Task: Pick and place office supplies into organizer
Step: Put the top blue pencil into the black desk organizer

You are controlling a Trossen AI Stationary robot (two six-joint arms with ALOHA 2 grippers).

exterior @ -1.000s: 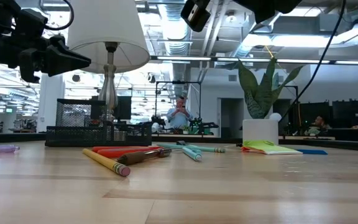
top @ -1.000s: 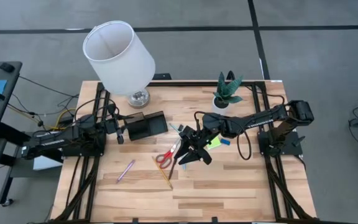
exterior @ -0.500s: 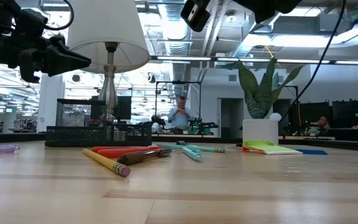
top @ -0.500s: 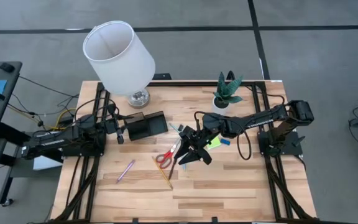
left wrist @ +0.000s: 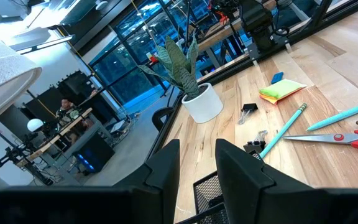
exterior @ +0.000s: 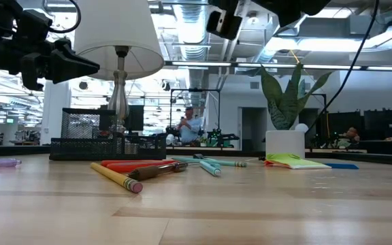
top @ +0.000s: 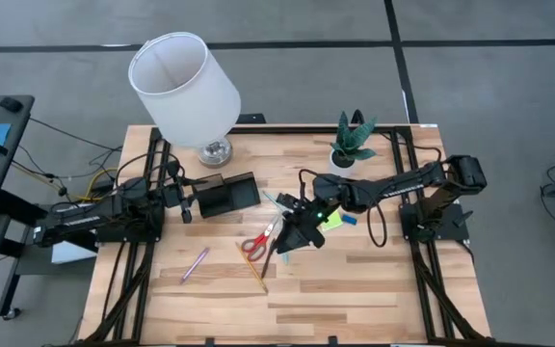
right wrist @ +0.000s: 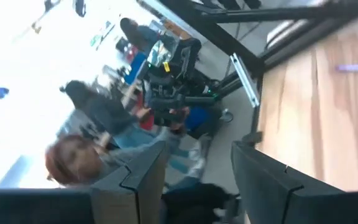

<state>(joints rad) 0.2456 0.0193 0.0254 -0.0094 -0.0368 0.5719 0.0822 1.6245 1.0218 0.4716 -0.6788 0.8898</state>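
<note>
Both claws, left (top: 183, 200) and right (top: 292, 241), hang spread and empty above the pale wooden tabletop (top: 355, 289), a workshop room with people behind.

the bench (top: 355, 289) is a pale wood-plank surface set on a grey floor (top: 509, 87). a lamp (top: 183, 89) with a white shade and a silver base stands at the bench's far edge, left of centre. a small potted plant (top: 351, 145) in a white pot stands at the far edge, right of centre. black frame rails (top: 432, 280) run along both sides of the bench. cables (top: 66, 145) trail over the floor at the left. in the low view a person (exterior: 189, 126) stands in the room behind the bench.
</note>
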